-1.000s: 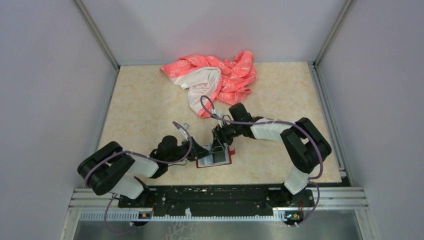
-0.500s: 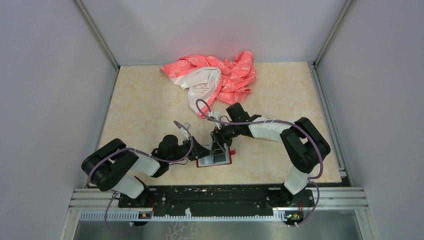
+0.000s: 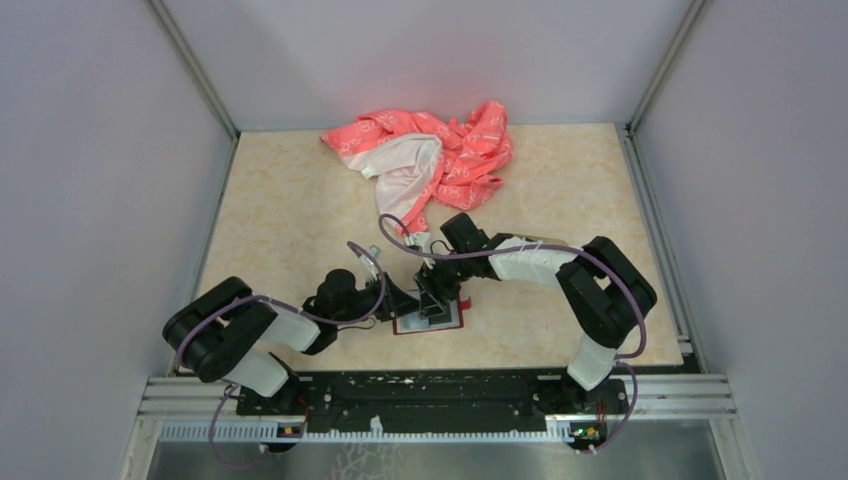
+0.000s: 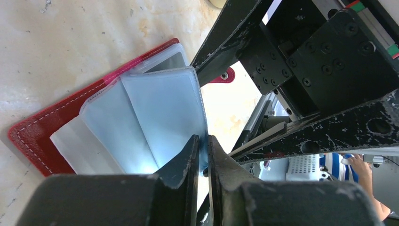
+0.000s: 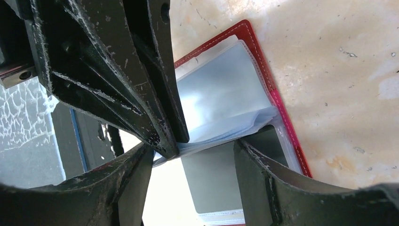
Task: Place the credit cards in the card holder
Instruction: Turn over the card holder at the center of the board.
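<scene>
Sleeves (image 4: 155, 108) of pale blue-grey plastic fan up from the card holder (image 3: 447, 323), which we find lying open and flat on the surface (image 3: 290, 210), near its front edge and roughly midway between the two arm bases. Its dark red cover shows pale stitching along the rim. Under the clear pocket on the half nearer the right arm we make out a dark grey rectangle that looks like one credit card (image 5: 211, 179); we cannot tell how far in it sits. The left end effector (image 4: 203, 139) is closed on the free edge of one sleeve, pinching it and holding it lifted off the cover. The right end effector (image 5: 193, 148) hangs just above the same spot with its fingers spread, one on either side of the pocket with the card, gripping nothing that we can see. The two end effectors almost touch. Well behind them, at the far edge of the surface, lies a crumpled pink-and-white cloth (image 3: 430, 160).
</scene>
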You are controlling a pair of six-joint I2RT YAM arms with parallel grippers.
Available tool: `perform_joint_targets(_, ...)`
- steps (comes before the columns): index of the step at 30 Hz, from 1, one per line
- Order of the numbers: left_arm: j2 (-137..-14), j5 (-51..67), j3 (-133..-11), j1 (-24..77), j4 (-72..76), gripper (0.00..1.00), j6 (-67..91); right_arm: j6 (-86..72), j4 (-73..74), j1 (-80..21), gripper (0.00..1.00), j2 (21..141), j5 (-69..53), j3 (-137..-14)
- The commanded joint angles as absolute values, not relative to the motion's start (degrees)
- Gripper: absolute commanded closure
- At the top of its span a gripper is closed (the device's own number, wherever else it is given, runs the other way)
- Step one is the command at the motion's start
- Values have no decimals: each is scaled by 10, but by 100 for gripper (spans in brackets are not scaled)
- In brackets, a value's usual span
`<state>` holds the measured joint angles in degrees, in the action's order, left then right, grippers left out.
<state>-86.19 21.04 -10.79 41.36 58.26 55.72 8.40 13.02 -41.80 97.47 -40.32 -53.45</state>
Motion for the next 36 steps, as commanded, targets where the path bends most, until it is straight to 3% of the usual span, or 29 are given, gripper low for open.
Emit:
perform_joint_targets(1, -861, 220, -105, 410, 584, 82, 551, 112, 133, -415, 39, 959, -359, -555)
perform_joint_targets(11, -846, 217, -101, 407, 564, 73, 544, 123, 142, -416, 37, 955, -347, -556)
perform_joint_targets(26, -770, 155, -101, 403, 418, 72, 498, 83, 128, -378, 32, 953, -421, -553)
perform_joint_targets(30, -753, 152, -99, 402, 410, 72, 493, 65, 123, -377, 36, 961, -434, -554)
perform_joint_targets(36, -715, 159, -89, 402, 402, 62, 477, 33, 115, -375, 38, 963, -448, -555)
